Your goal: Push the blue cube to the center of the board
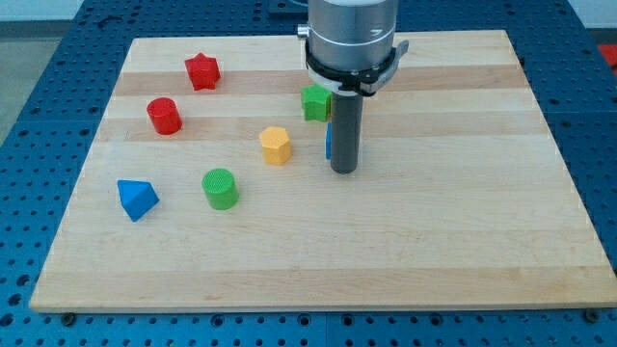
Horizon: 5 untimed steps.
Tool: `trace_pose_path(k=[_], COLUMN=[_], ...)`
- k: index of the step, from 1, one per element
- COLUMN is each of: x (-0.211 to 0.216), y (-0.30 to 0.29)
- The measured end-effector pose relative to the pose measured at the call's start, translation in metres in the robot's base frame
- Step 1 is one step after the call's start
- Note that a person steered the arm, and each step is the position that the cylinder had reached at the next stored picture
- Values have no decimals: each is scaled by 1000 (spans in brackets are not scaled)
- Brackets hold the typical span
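The arm carries no jaws: it ends in a straight dark rod, so no spread or pinching state applies. The rod descends from a grey cylindrical housing [351, 39] at the view's top, and my tip [344, 171] rests on the wooden board [463, 222].

The blue cube [329, 141] is taken as the landmark. Only a thin blue sliver of it shows, at the view's left edge of the rod; the rest is hidden behind the rod. The cube sits near the middle of the board, slightly toward the view's top. The tip stands just at the view's right and bottom of the visible sliver. Contact between rod and cube cannot be confirmed, since the rod covers the cube's near side.

Positions relative to the blue cube:

- Green block [315, 101]: just toward the view's top and slightly left, partly under the housing; its shape cannot be made out fully.
- Yellow hexagonal block [276, 146]: near, at the view's left, apart from the cube.
- Green cylinder [220, 188]: farther left and toward the view's bottom.
- Blue triangular block [136, 199]: well apart, at the far left and toward the bottom.
- Red cylinder [164, 116]: well apart, left and slightly toward the top.
- Red star block [201, 71]: well apart, left and toward the top.

The board lies on a blue perforated table [39, 116].
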State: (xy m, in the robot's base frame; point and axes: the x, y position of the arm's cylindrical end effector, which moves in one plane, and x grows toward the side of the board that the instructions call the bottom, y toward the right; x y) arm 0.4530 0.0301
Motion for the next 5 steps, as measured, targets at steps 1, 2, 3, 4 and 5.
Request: trace_pose_path(k=[1,2,3,4,5], x=[-2,-15,-19,-11,9], y=[28,26,8,5,-1])
